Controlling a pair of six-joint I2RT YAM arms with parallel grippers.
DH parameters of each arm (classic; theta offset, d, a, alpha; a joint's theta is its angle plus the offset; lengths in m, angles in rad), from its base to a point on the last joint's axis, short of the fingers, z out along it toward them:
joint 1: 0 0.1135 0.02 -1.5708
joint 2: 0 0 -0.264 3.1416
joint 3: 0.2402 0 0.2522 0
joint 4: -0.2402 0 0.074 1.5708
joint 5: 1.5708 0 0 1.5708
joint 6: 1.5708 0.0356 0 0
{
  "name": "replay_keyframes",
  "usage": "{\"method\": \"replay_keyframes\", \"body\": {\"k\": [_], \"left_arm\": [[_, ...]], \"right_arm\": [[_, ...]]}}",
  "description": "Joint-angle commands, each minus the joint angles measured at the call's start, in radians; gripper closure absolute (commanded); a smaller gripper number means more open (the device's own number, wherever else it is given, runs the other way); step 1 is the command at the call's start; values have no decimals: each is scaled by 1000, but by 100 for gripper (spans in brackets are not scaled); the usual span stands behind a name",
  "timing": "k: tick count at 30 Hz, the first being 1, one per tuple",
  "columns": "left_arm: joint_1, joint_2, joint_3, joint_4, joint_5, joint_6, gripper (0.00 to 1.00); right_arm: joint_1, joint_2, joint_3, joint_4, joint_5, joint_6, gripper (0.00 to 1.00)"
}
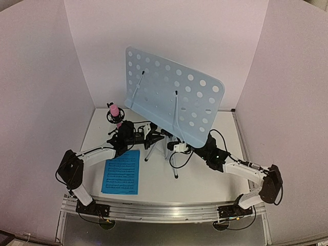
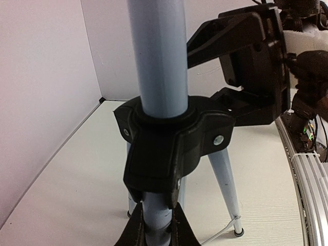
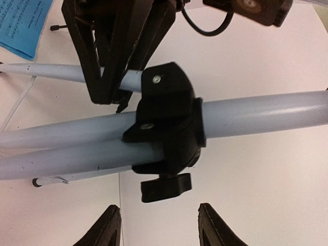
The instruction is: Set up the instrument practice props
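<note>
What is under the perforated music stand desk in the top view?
Under the desk stands the tripod; the left gripper clamps it, and the right gripper is open, facing it. The desk hides where the tripod joins it.

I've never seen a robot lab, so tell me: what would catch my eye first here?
A big pale blue perforated music stand desk towers centre on a tripod. Both arms reach in to it: the left gripper is clamped on a tripod tube, and the right gripper is open near its black knob. A bright blue sheet lies front left.
</note>
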Motion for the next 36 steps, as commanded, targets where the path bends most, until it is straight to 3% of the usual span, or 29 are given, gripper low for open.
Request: {"method": "replay_keyframes", "body": {"k": [1, 14, 18, 23, 28, 36], "left_arm": [[-5, 7, 17, -15, -15, 41, 100], [-5, 4, 21, -30, -11, 55, 100], [-5, 3, 22, -31, -11, 59, 100], [-5, 2, 24, -36, -13, 63, 100], [-5, 0, 24, -42, -13, 65, 100], [-5, -2, 19, -39, -12, 63, 100]], "right_arm": [[16, -33, 37, -9, 13, -38, 49], [20, 62, 121, -25, -21, -29, 46], [19, 69, 117, -39, -18, -26, 60], [20, 63, 108, -57, -20, -2, 71], [11, 46, 137, -194, -83, 88, 88], [-81, 37, 242, -519, -351, 350, 95]]}}
